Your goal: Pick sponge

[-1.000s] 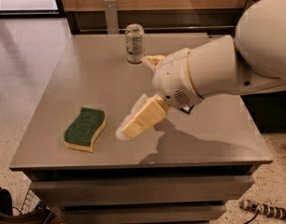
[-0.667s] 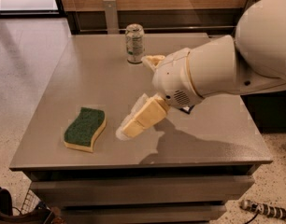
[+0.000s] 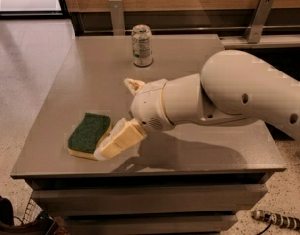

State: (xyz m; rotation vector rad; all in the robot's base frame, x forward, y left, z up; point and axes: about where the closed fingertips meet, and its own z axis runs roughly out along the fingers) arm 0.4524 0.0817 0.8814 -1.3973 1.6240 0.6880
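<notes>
The sponge (image 3: 87, 132) lies flat on the grey table (image 3: 189, 58) near its front left, dark green top up with a pale yellow base showing at the edge. My gripper (image 3: 113, 117) is just to the right of it, low over the table and open. One pale yellow padded finger (image 3: 116, 141) hovers above the sponge's right edge. The other finger (image 3: 133, 85) points up and back, clear of the sponge. The big white arm (image 3: 238, 92) reaches in from the right.
A drink can (image 3: 141, 45) stands upright at the back middle of the table. Metal rail posts (image 3: 258, 16) run behind the table. A dark object (image 3: 8, 219) sits on the floor at the front left and a cylindrical one (image 3: 280, 220) at the front right.
The arm has moved left and down towards the sponge. The lower padded finger, earlier apart from the sponge, now hovers above its right edge. The sponge and can have not moved.
</notes>
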